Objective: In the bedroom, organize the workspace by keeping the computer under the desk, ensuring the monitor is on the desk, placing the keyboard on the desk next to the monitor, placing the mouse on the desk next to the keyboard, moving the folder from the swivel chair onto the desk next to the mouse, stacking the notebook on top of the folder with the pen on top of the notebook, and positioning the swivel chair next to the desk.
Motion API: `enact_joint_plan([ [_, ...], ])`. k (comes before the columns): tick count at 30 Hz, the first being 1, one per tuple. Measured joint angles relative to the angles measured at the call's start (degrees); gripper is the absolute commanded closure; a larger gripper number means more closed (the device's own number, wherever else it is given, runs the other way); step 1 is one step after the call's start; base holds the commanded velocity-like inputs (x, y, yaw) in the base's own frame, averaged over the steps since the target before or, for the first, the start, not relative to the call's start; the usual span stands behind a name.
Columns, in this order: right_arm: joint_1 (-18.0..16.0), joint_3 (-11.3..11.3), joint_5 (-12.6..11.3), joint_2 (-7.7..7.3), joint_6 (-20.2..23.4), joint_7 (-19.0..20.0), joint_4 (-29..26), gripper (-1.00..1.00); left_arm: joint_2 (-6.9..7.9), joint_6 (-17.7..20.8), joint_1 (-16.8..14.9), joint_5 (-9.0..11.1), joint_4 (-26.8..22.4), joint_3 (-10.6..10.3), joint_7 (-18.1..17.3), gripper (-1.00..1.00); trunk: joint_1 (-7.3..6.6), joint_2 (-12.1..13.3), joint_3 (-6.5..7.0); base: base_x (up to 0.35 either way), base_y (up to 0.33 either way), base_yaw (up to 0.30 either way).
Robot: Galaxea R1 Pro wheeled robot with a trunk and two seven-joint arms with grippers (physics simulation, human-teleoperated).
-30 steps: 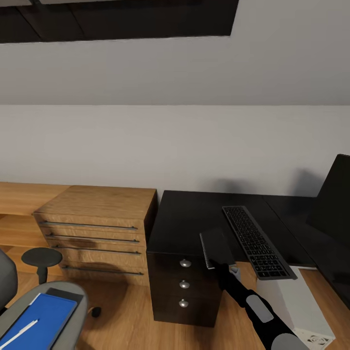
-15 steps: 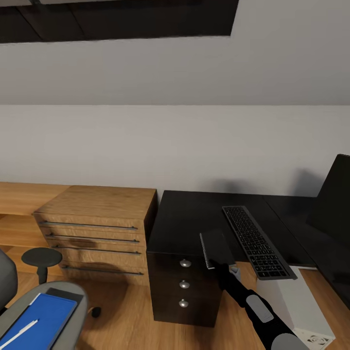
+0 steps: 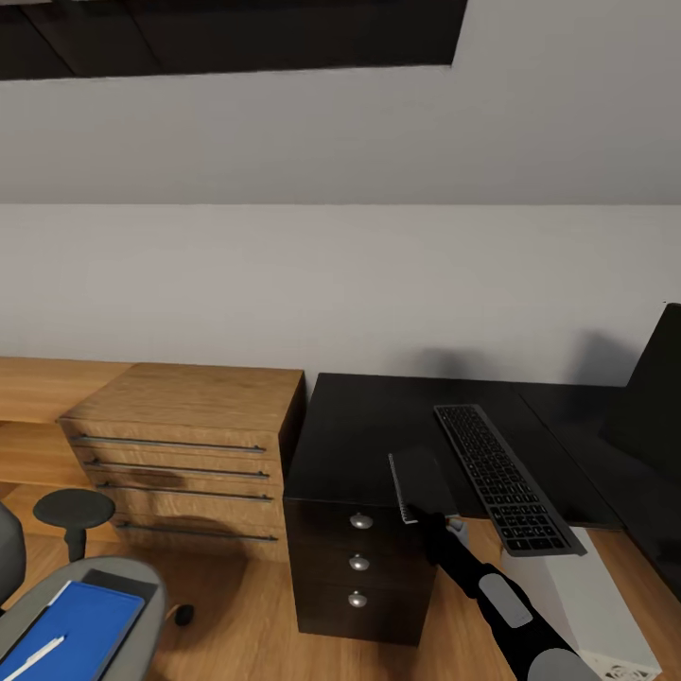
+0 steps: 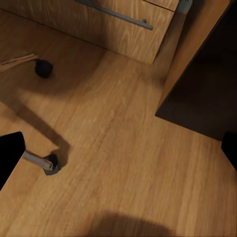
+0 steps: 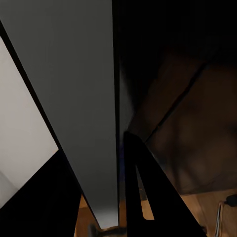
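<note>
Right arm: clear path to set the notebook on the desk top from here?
Probably yes. The right pincer holds the notebook at the desk front edge; the bare top lies left of the keyboard, nothing between.

Your head view cuts the monitor [image 3: 657,397] off at the right edge, so you get only a dark slab over the desk's [image 3: 364,426] right end. The swivel chair [image 3: 80,605] is clipped at the lower left corner, and the folder [image 3: 66,629] and pen [image 3: 33,655] on its seat run out of frame. The right gripper's fingertips hide part of the notebook's [image 3: 421,484] lower edge. The computer [image 3: 596,605] is partly covered by the desk edge and keyboard [image 3: 501,478].
</note>
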Motion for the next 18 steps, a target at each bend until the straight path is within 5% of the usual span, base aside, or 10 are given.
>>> enact_joint_plan([
  [18, 0.0, 0.0, 0.0, -0.01, 0.0, 0.0, 0.0, 1.0, 0.0, 0.0, 0.0, 0.0, 0.0, 0.0, 0.0, -1.0, 0.01, 0.0, 0.0, 0.014, 0.0, 0.0],
])
